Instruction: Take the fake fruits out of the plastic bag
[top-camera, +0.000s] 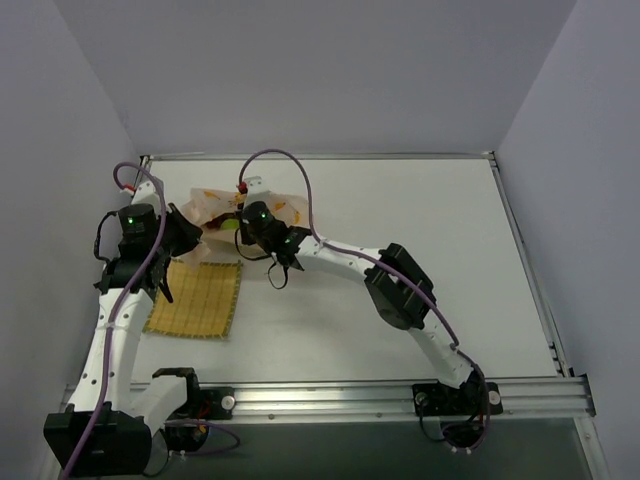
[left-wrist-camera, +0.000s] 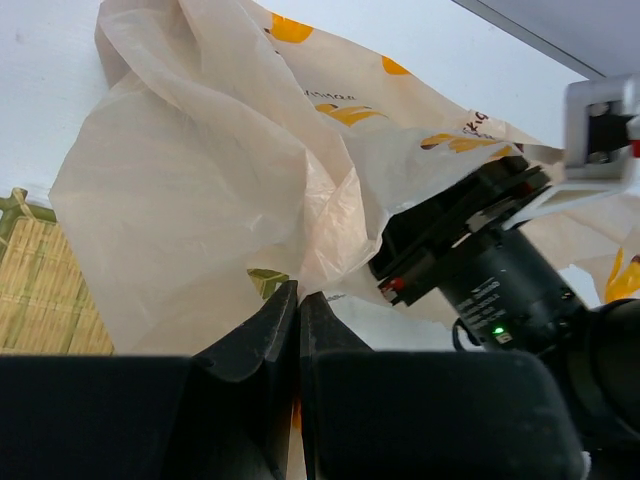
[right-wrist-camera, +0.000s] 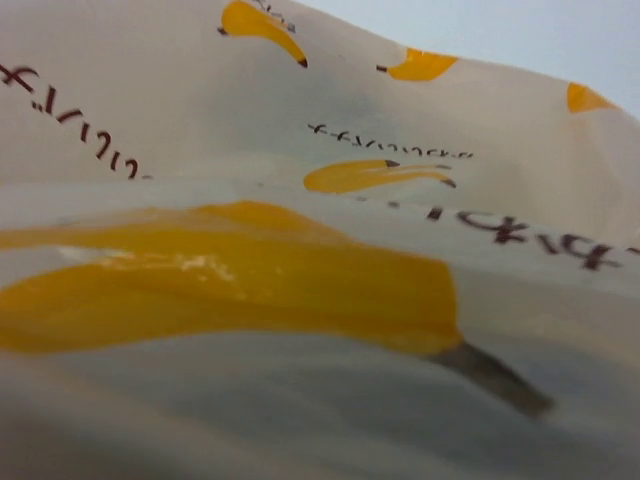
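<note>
While the plastic bag lies crumpled at the far left of the white surface, the right arm reaches into it and the left holds its edge. The left fingers are pressed together with barely a seam between them. The bag's peach film runs down to their tips, and a sliver of orange print shows lower in the seam, so they appear to be pinching an edge of the bag. From that pinch the film rises in a tall, wrinkled fold, its yellow banana prints and dark lettering visible on the side beyond. In the overhead view the right arm bends across the surface from the near right corner, and its black wrist, lit by a small green light, pushes into the bag from the right. The right fingers are buried among the folds, and I cannot tell whether they are open or closed. Their own camera shows only blurred film and a large banana print close to the lens. Between the two wrists, inside the bag's mouth, the overhead view shows a small spot of bright green. A dark red patch sits just beside it. These look like the green fruit and the grapes, though both are too small to tell more. A yellow woven mat lies flat on the surface just near of the bag, its left edge under the left arm.
</note>
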